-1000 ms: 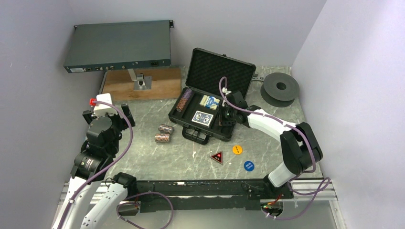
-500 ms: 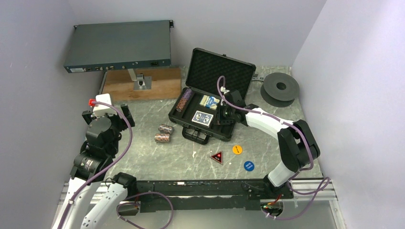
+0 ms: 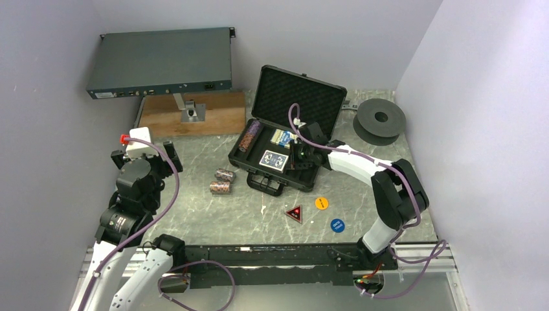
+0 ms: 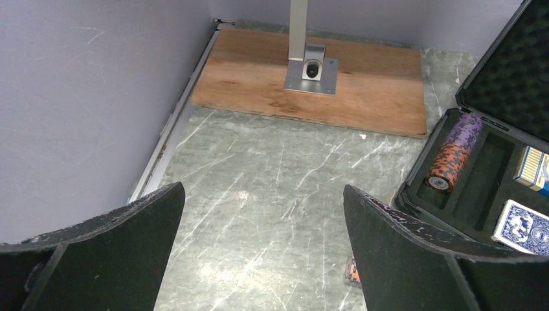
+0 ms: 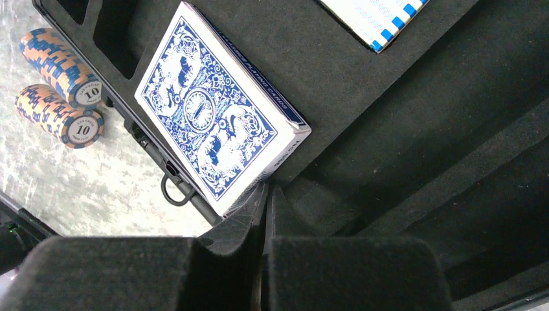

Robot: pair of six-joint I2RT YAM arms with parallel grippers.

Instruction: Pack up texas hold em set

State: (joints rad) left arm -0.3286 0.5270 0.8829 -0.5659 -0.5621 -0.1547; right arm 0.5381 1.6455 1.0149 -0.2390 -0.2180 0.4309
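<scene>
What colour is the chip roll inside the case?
Chip roll: purple, then orange-black; left wrist view.

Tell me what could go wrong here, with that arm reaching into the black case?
1. The right gripper, fingers together, sits right at a corner of the blue card deck, which looks not quite seated in the foam. A nudge could push it further out of place.
2. Two chip rolls lie on their sides on the table just outside the case. A bump might send them rolling.
</scene>
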